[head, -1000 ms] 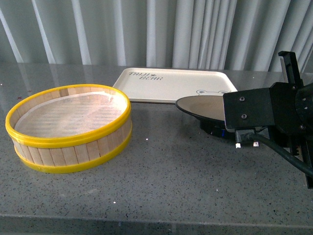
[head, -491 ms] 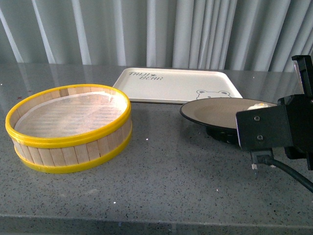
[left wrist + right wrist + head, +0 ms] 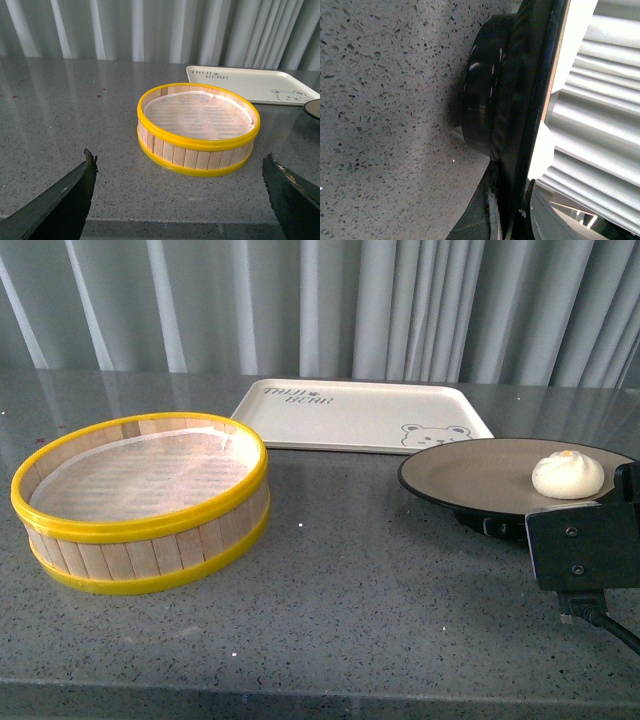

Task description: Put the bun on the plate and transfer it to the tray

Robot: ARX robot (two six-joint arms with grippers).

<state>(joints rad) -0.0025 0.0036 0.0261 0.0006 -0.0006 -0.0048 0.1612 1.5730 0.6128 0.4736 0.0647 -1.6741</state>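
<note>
The plate (image 3: 470, 478), beige inside with a black rim, is at the right of the grey counter, level and in front of the tray (image 3: 340, 412). The white bun (image 3: 567, 474) sits on its right half. My right gripper (image 3: 562, 515) is shut on the plate's near right rim. The right wrist view shows its jaws (image 3: 507, 220) clamped on the black rim (image 3: 520, 100), with the plate's foot (image 3: 480, 105) close to the counter; I cannot tell whether it touches. My left gripper (image 3: 180, 200) is open and empty, in front of the steamer basket.
A yellow-rimmed wooden steamer basket (image 3: 140, 540) stands at the left, empty with a white liner; it also shows in the left wrist view (image 3: 198, 152). The cream tray lies behind it to the right (image 3: 250, 82). A curtain hangs behind the counter.
My right gripper has moved right and down with the plate. The plate has come level, and the bun on it now shows. The basket and tray have not moved.
</note>
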